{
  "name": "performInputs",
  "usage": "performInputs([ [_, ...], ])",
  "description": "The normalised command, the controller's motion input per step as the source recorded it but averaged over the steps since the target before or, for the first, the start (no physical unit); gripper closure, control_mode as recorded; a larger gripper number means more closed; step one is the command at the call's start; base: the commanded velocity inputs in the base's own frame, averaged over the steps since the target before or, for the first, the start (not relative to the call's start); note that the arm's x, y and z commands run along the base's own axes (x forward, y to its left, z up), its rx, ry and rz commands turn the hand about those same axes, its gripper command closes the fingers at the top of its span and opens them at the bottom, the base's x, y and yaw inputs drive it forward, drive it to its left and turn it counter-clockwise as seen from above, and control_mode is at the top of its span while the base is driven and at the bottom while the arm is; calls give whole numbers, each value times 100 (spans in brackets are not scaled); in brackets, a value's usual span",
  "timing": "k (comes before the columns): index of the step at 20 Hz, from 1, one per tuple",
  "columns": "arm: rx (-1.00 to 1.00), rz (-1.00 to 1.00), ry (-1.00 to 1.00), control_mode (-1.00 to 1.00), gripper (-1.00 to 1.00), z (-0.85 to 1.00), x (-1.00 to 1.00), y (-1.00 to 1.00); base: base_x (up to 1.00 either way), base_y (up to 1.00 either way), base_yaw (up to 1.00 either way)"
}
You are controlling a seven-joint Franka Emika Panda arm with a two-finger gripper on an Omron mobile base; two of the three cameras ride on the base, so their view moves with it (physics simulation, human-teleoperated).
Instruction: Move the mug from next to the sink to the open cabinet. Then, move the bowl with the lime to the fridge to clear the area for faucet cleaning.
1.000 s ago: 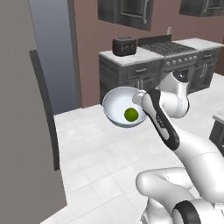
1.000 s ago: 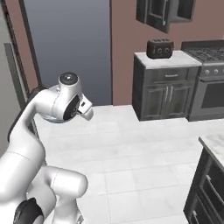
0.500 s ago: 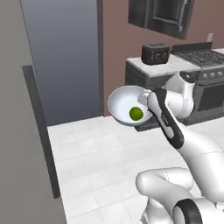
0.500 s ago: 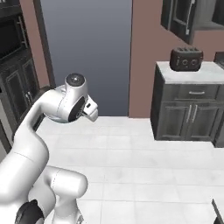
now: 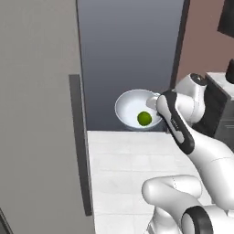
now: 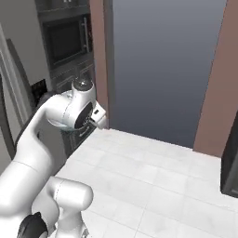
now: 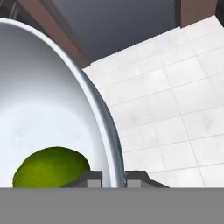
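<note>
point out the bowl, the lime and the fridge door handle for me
bowl (image 5: 128, 106): left base view, on the bare inner wall left of the fruit.
lime (image 5: 144, 119): left base view, centre of the green fruit in the bowl.
fridge door handle (image 5: 80, 146): left base view, mid-length of the dark vertical bar.

The bowl (image 7: 52, 105) looks smooth and glossy — glazed white with a soft sheen. The lime (image 7: 50, 168) has a matt, faintly dimpled green skin. The fridge (image 5: 41, 91) door is flat matt grey — its handle (image 5: 80, 146) dark and dull.
</note>
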Motion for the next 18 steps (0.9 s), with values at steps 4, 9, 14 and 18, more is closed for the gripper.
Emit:
performInputs([
  [4,0,0,0,100,100,0,0,0,53,-47,49],
  [9,0,0,0,100,100,0,0,0,41,-26,61],
  [14,0,0,0,100,100,0,0,0,42,-46,53],
  [18,0,0,0,100,100,0,0,0,32,-91,31],
])
